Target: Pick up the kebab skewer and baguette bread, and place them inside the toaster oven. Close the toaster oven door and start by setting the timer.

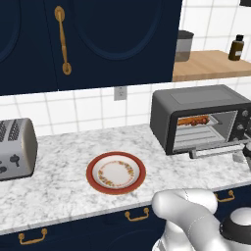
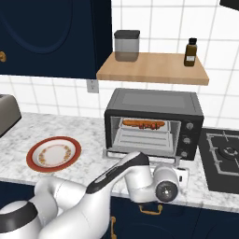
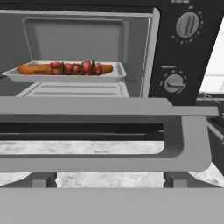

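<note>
- Marble counter [image 1: 63, 162]: oven [image 2: 154, 122] stands on it.
- Gripper [image 2: 179, 176]: open, empty, low before the dropped door [image 3: 103, 131].
- Beyond, skewer [image 3: 76, 68] and baguette [image 3: 37, 69] lie on the oven tray.
- Step: closing. Next: lift the handle.

Evenly and brightly lit, flat rendered light with no clear source. Only soft, faint shadows under the plate [image 1: 115, 172] and beside the toaster oven [image 2: 154, 122] on the marble counter [image 1: 63, 162]. No glare on the tiles. Slightly soft and blocky up close in the hand view, edges undistorted.
</note>
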